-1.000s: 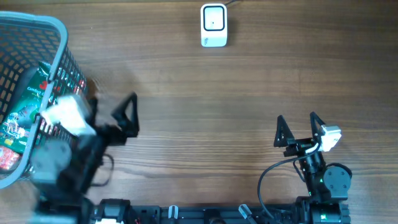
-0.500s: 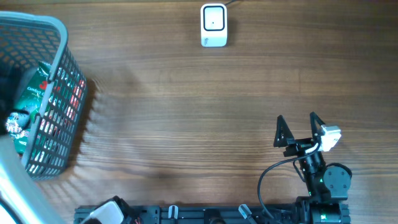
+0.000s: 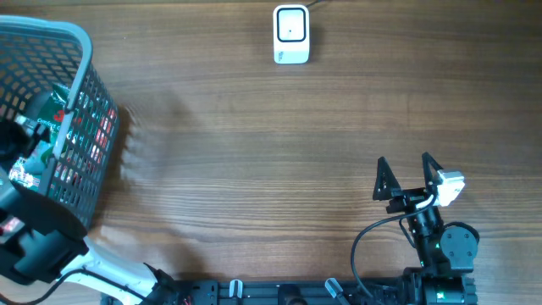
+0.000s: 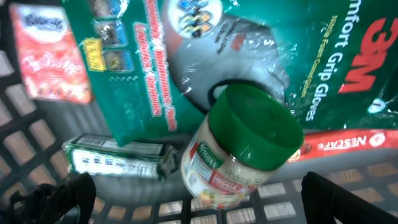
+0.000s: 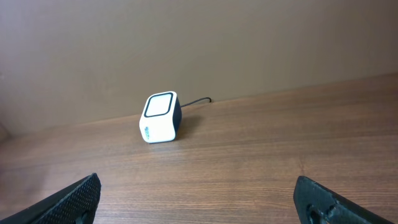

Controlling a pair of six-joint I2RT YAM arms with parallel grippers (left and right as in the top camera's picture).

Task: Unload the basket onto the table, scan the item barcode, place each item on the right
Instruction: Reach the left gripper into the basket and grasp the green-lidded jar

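While left gripper (image 4: 202, 198) and right gripper (image 5: 199, 198) gape empty, wood-grain table (image 3: 254, 152), brown wall (image 5: 186, 50) behind scanner (image 5: 160, 118)

One basket (image 3: 51, 32), one scanner (image 3: 291, 34), one jar (image 4: 245, 146), one glove pack (image 4: 323, 56), one red packet (image 4: 50, 56), one green carton (image 4: 115, 158).

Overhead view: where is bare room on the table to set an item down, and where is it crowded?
Free: the wide wood of the table between the basket, the scanner and the right pincer. Crowded: inside the basket, where a green-lidded jar lies among packets.
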